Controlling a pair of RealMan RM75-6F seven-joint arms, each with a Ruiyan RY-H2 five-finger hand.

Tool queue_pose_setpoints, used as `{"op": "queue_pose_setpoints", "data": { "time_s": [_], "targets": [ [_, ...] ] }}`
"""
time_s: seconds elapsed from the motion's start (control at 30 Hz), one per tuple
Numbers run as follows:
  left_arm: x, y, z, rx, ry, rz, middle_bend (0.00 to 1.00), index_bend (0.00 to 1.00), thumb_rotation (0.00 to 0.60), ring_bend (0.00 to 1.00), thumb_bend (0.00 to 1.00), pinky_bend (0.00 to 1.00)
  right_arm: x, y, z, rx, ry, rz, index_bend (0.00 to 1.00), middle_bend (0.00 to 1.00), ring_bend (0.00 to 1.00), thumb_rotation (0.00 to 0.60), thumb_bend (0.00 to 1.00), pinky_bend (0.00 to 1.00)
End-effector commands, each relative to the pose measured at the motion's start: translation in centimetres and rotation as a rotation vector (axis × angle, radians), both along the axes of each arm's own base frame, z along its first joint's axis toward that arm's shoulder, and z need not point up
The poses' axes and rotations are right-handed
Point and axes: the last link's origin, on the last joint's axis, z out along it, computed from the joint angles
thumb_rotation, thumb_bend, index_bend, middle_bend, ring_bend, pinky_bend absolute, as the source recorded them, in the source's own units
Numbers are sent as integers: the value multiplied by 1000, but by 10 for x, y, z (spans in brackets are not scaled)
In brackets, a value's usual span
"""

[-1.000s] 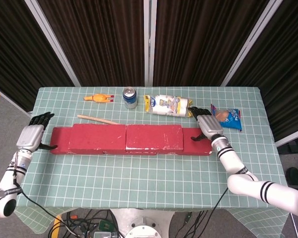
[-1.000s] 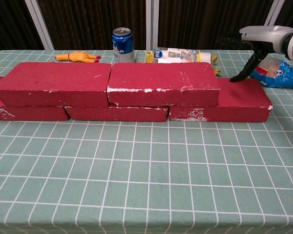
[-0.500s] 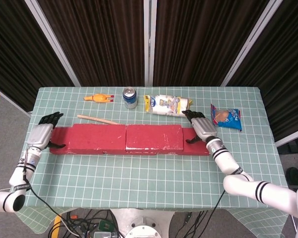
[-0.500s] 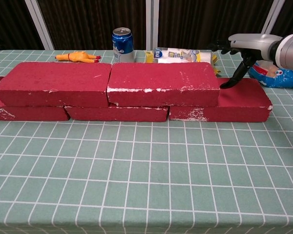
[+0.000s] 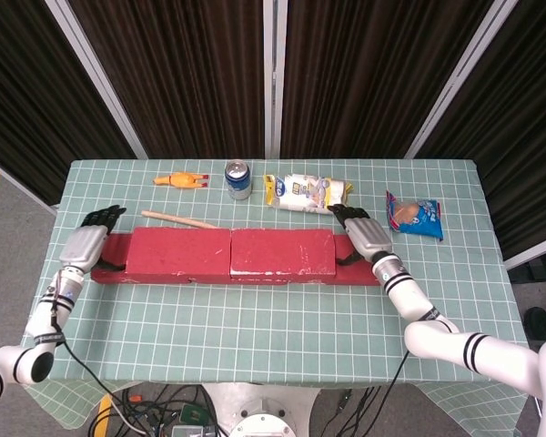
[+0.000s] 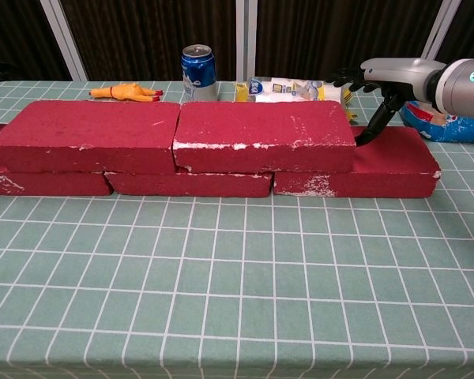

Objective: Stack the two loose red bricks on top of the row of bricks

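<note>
Both top bricks, the left one (image 5: 180,249) and the right one (image 5: 283,251), lay end to end on the row of bricks (image 6: 355,174), touching at the middle. Over the preceding second the two hands had moved inward along the row from its outer ends. The left hand (image 5: 89,241) came to rest at the outer end of the left top brick, and the right hand (image 5: 365,236) at the outer end of the right top brick, its thumb (image 6: 374,125) reaching down to the exposed bottom brick just beside that end. Neither hand gripped anything; the right hand's fingers were apart and loosely extended, and the left hand's looked likewise, though its contact with the brick could not be resolved. The stack appeared essentially complete, the inward approach suggesting a final squaring of the top bricks. A can (image 5: 238,178), a snack packet (image 5: 305,192), a toy chicken (image 5: 181,180) and a wooden stick (image 5: 178,219) lay behind the row
</note>
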Motion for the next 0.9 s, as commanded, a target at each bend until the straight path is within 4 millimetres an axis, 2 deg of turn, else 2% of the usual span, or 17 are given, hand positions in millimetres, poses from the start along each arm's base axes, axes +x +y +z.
{"op": "queue_pose_setpoints", "data": {
  "time_s": [0.03, 0.47, 0.9],
  "targets": [
    [1, 1, -1, -2, -2, 1, 0, 7, 600, 0, 0, 0, 1, 0, -1, 2, -2, 2, 0, 0, 0, 600, 108, 0],
    [9, 8, -9, -20, -10, -13, 0, 7, 600, 0, 0, 0, 6, 0, -2, 8, -10, 10, 0, 0, 0, 600, 108, 0],
    [7, 8, -6, -13, -11, -5, 0, 7, 600, 0, 0, 0, 7, 1, 0, 6, -8, 12, 0, 0, 0, 600, 109, 0]
  ]
}}
